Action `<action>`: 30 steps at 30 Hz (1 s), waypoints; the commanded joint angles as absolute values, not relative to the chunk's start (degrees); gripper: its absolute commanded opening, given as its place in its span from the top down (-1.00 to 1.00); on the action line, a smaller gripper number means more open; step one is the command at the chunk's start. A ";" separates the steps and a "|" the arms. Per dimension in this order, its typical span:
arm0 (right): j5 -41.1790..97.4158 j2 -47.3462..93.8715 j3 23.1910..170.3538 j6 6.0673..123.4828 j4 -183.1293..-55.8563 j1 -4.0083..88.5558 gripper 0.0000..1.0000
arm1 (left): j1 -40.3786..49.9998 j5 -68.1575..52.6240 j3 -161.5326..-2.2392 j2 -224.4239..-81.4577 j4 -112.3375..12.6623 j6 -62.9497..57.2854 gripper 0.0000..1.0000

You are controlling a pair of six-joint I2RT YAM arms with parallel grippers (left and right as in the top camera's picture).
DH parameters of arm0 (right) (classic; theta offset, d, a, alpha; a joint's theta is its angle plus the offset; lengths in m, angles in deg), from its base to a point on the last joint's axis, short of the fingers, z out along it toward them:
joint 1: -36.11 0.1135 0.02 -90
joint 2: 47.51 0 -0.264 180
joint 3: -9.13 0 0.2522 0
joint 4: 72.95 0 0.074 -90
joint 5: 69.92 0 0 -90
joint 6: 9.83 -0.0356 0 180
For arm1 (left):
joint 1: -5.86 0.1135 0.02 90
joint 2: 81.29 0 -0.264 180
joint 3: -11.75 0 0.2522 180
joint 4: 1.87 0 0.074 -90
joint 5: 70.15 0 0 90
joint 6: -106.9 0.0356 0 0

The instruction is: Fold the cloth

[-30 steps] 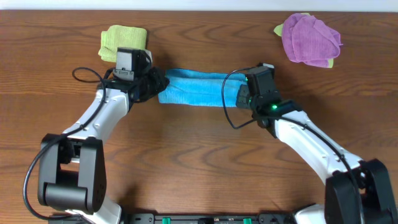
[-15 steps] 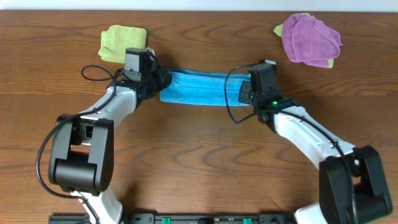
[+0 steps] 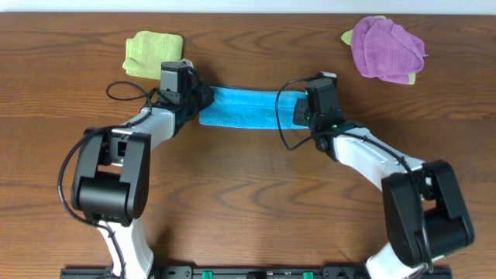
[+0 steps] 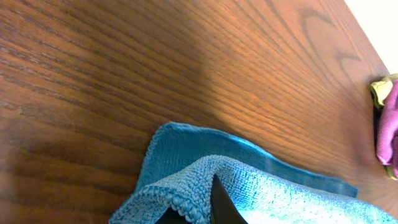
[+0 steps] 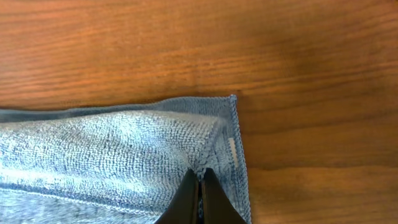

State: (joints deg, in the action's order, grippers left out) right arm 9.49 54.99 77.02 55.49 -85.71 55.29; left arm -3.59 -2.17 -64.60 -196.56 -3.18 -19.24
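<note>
Left gripper (image 3: 194, 101) and right gripper (image 3: 301, 110) were each clamped on one end of the blue cloth (image 3: 244, 108), a doubled strip lying mid-tabletop (image 3: 248, 201). Lengthwise fold judged done; crosswise fold outstanding. Beyond lay a green cloth (image 3: 153, 53) and a purple cloth (image 3: 387, 48).

Robotics lab bench: a white-and-black left arm (image 3: 143, 130) and right arm (image 3: 364, 151) rise from a black rail (image 3: 256, 273) at the near edge of a wood-grain table (image 3: 248, 205). A blue cloth (image 3: 244, 108) lies mid-table, with a green cloth (image 3: 153, 53) and a purple cloth (image 3: 387, 48) near its far edge.
</note>
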 commanded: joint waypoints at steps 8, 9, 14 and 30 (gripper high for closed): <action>5.14 58.99 76.94 57.58 -83.86 54.39 0.97 | -3.20 -0.01 -64.86 -199.27 1.41 -19.28 0.86; 5.00 59.14 76.94 57.58 -83.72 54.39 0.98 | -3.20 0.01 -64.86 -199.27 1.54 -19.28 0.86; 3.06 59.34 76.94 57.56 -83.13 54.39 0.97 | -3.20 0.84 -64.86 -199.31 1.62 -19.02 0.84; 4.04 58.11 77.00 57.52 -83.29 54.57 -0.22 | -2.89 -0.14 -64.86 -198.26 1.08 -17.36 -0.11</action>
